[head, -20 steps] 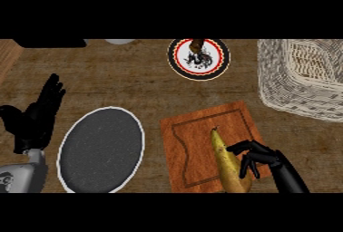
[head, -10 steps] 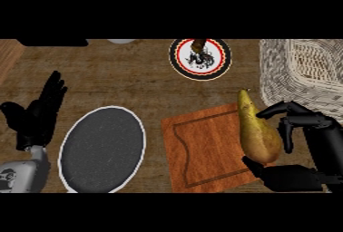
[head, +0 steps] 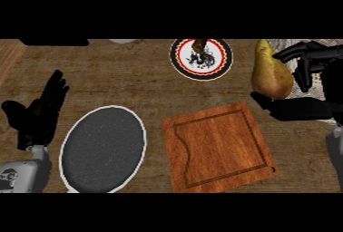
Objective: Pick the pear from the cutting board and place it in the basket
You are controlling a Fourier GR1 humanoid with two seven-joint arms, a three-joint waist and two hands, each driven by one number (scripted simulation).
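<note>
Where half a second ago the pear (head: 271, 72) hung over the right edge of the cutting board (head: 218, 147), it now sits higher and further right, off the board altogether and near the counter's (head: 134, 77) right edge; a second ago it lay low on the board with the right hand (head: 305, 97) just closing on it; the lift is therefore done and the carry is under way.

Right hand: curled round the pear, fingers (head: 301, 52) over its far side and thumb beneath its broad end; the fruit is upright, stem end toward the counter's far edge, clear of the board's surface.

Basket (head: 309, 80): largely hidden behind the right hand and the pear; only a sliver of pale weave shows at the counter's right edge; whether the pear is over its rim cannot be told.

Cutting board: bare, lying near the counter's front edge, right of centre.

Left hand (head: 36, 113): open, fingers up, resting at the counter's left edge; unchanged across the three moments.

Other items: dark oval plate (head: 104, 147) just left of the board; small patterned plate (head: 201, 58) at the far edge, centre; neither disturbed.

Judgement: remaining work is a short travel right over the basket, then release; risk lies in releasing before the pear is over the opening.
</note>
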